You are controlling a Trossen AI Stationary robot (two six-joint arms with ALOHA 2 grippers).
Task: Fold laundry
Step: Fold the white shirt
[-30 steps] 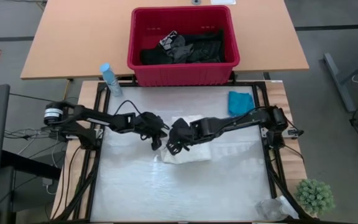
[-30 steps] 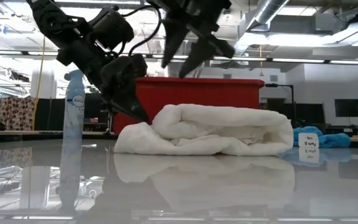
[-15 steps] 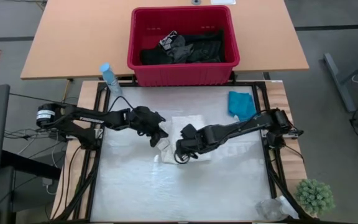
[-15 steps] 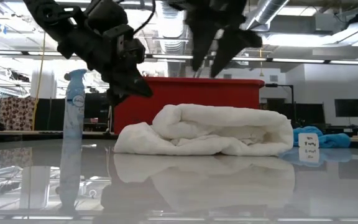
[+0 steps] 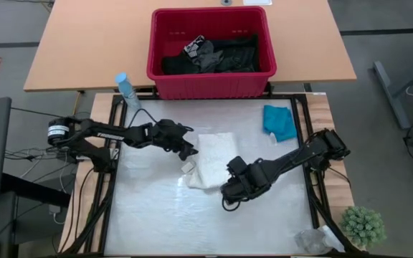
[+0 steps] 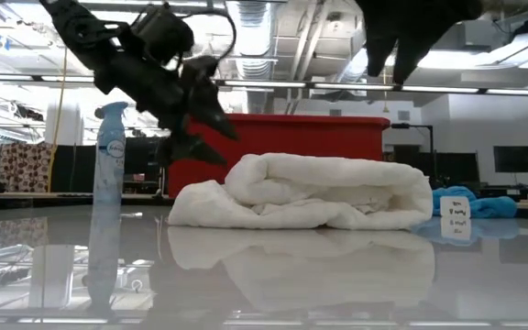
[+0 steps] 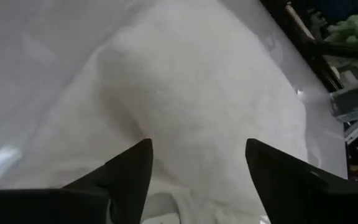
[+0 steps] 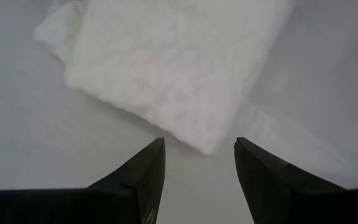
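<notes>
The white lacy-textured garment (image 5: 214,160) lies folded into a thick bundle (image 6: 312,192) in the middle of the table. My left gripper (image 5: 188,150) hovers open just above the bundle's left end (image 7: 191,81), its fingers (image 6: 211,136) clear of the cloth. My right gripper (image 5: 230,193) stands open over bare table, off the bundle's near right corner (image 8: 207,143), with nothing between its fingers. A small teal garment (image 5: 278,120) lies at the table's far right. Black garments (image 5: 217,54) lie in the red basket.
The red slotted basket (image 5: 165,77) stands on the wooden table beyond the far edge. A spray bottle (image 5: 126,90) stands at the far left corner. A small green plant (image 5: 363,226) and a crumpled clear plastic piece (image 5: 314,240) sit at the near right corner.
My left gripper has opened, rolled about its own axis and risen a little off the white bundle's left end. My right gripper has swung from over the bundle toward the table's near edge and a little to the right, staying open. The bundle has kept its place.
</notes>
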